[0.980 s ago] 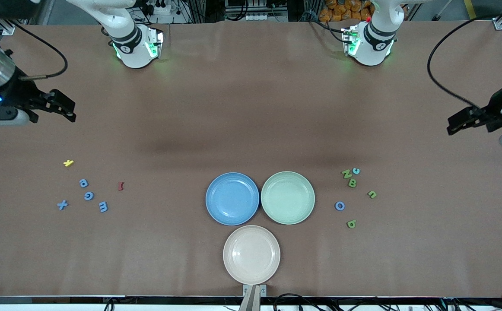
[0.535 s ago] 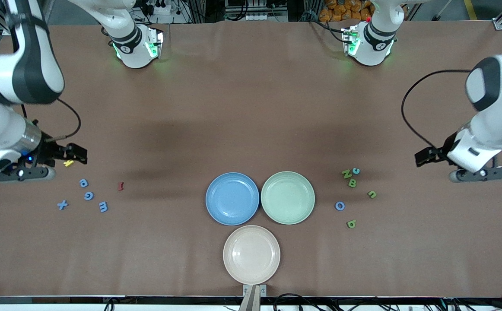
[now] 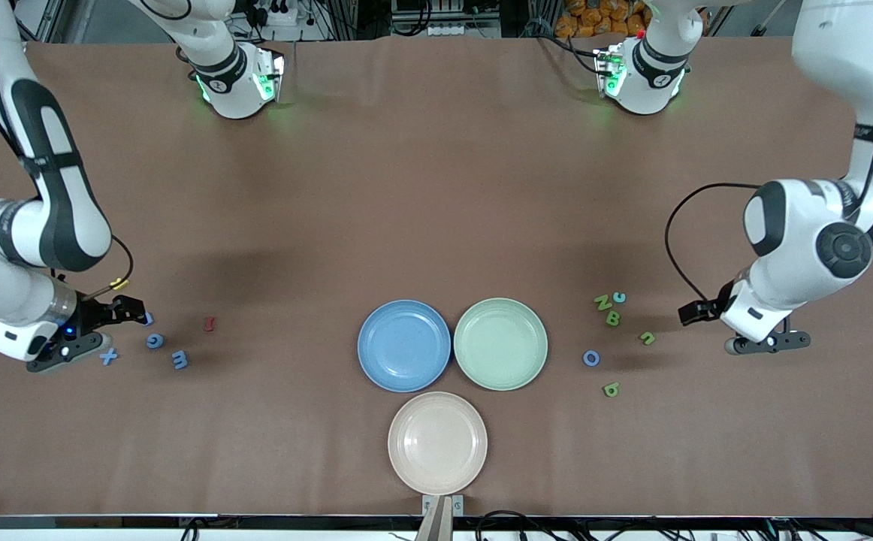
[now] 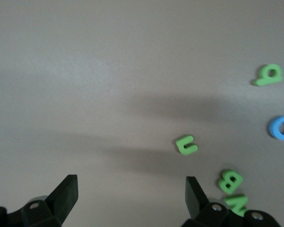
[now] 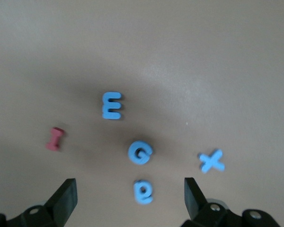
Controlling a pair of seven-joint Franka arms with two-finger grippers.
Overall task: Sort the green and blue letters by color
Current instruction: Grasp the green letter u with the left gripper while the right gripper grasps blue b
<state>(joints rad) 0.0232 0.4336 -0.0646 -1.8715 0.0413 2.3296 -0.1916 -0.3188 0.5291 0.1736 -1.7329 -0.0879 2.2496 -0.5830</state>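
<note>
Blue letters X [image 3: 108, 356], G [image 3: 154, 341] and E [image 3: 179, 360] lie toward the right arm's end. My right gripper [image 3: 132, 309] is open, still well above a blue e [image 5: 143, 192] that lies on the table, untouched. Green N [image 3: 602, 302], B [image 3: 613, 318], u [image 3: 647, 338] and q [image 3: 611, 389], a blue O [image 3: 591, 358] and a small blue c [image 3: 619, 297] lie toward the left arm's end. My left gripper [image 3: 690, 313] is open and empty over bare table beside the green u [image 4: 187, 144].
A blue plate [image 3: 404, 346] and a green plate [image 3: 500, 344] stand side by side mid-table, with a cream plate [image 3: 437, 443] nearer the front camera. A yellow letter [image 3: 118, 284] and a dark red letter [image 3: 209, 324] lie by the blue group.
Both arms have swung in from the table's ends and come down. The right gripper now hangs over the blue e, the left gripper beside the green letters. No letter has moved.
</note>
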